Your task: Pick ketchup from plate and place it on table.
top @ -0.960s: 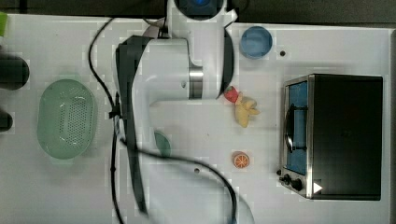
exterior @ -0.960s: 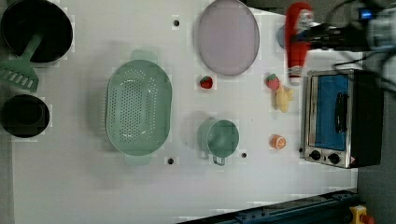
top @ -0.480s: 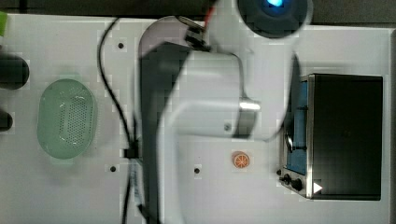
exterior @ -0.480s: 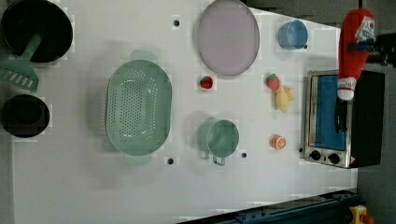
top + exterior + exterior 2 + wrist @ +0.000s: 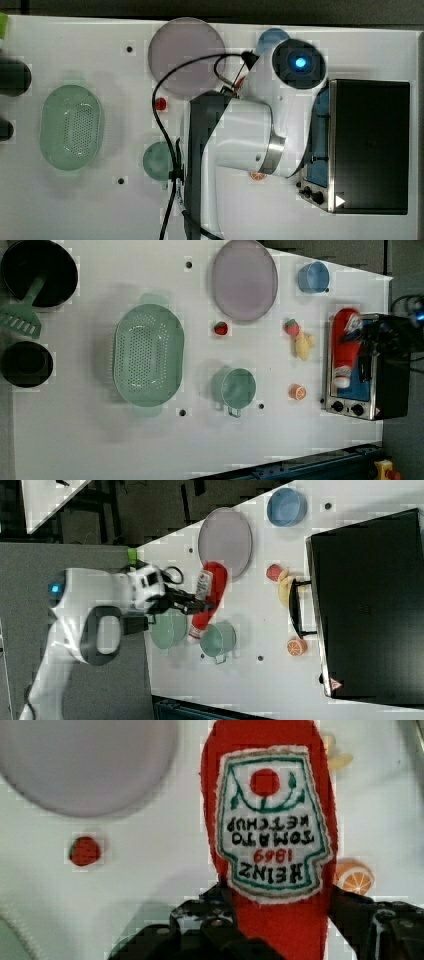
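One slip risks you dropping the soft red ketchup bottle (image 5: pixel 270 820), clamped aloft in your half-closed gripper (image 5: pixel 280 920), onto the round lilac-grey plate (image 5: pixel 85 765) beside it rather than the white table (image 5: pixel 150 850).

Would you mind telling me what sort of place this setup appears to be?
Most likely a robotics lab with a toy-kitchen tabletop. A white table with screw holes carries play food, a green perforated basket and a small toaster oven, while a robot arm holds a plush ketchup bottle.
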You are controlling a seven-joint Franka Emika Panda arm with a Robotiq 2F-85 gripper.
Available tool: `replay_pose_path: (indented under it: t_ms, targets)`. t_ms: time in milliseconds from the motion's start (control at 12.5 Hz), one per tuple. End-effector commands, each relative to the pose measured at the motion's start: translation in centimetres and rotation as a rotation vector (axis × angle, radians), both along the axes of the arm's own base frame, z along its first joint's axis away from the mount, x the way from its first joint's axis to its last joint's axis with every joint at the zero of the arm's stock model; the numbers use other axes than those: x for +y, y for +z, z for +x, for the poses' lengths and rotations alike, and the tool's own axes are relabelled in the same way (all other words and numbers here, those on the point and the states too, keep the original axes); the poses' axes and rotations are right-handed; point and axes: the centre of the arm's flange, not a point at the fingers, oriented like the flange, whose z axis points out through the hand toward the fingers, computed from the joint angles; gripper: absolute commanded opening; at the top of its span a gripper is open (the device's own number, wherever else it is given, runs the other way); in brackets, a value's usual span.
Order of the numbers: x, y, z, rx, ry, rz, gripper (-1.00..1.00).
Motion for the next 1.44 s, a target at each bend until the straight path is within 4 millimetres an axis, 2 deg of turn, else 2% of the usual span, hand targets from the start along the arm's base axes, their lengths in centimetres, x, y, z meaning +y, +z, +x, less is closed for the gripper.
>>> replay_pose_path:
  t_ms: [80, 400, 640, 880, 960, 1120, 1200, 1280, 1440]
  targets:
    - [2.9, 1.7, -1.6, -0.093, -0.054, -0.025, 0.16]
    - [3.8, -5.2, -4.6, -0.099, -0.001, -0.093, 0.16]
    - [4.2, -10.5, -6.7, -0.064, -0.029, -0.114, 0.16]
    - [4.6, -14.6, -7.1, -0.026, -0.024, -0.101, 0.16]
    - [4.5, -15.6, -7.0, -0.026, -0.025, -0.097, 0.22]
    - [4.4, -16.5, -6.7, -0.048, -0.029, -0.093, 0.64]
    - [4.4, -16.1, -6.4, -0.069, -0.03, -0.094, 0.86]
    - [4.4, -15.2, -5.9, -0.077, -0.04, -0.097, 1.0]
    - [4.4, -12.0, -4.9, -0.062, -0.098, -0.107, 1.0]
